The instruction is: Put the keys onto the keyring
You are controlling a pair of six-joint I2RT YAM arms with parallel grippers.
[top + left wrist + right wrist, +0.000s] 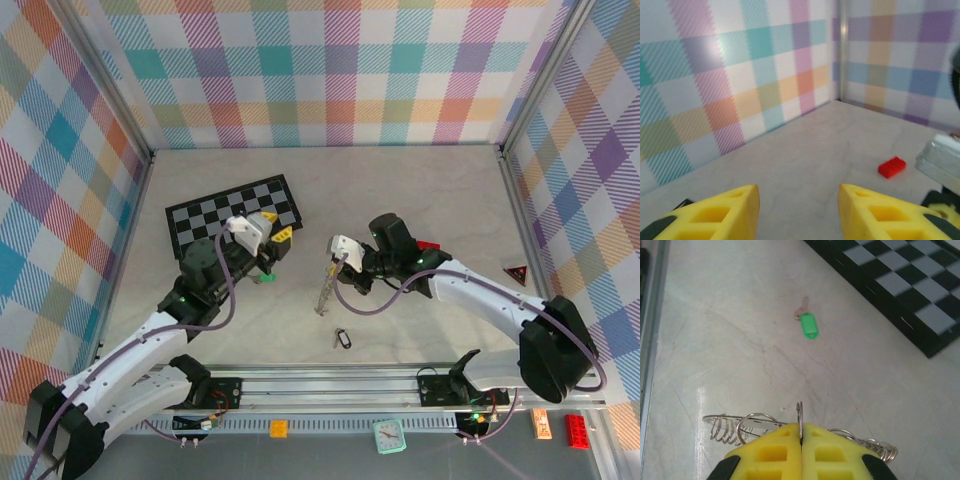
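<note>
The keyring (742, 426), a thin silvery wire ring with coils and small loops, hangs from my right gripper (800, 432), whose yellow jaws are shut on one of its loops. From above, the keyring (325, 293) dangles below the right gripper (340, 262) near the table's middle. The green-headed key (809, 325) lies flat on the table ahead of it, and from above that key (265, 278) lies beside my left arm. A black-headed key (342, 340) lies near the front rail. My left gripper (275, 226) hovers by the chessboard's right edge. In its wrist view the left gripper (797, 202) is open with nothing between its fingers.
A black-and-white chessboard (205, 222) lies at the back left, its corner (920, 300) close to the green key. A small red brick (891, 167) sits on the table beyond my left fingers. A red triangle (516, 275) lies at the right. Plaid walls enclose the table.
</note>
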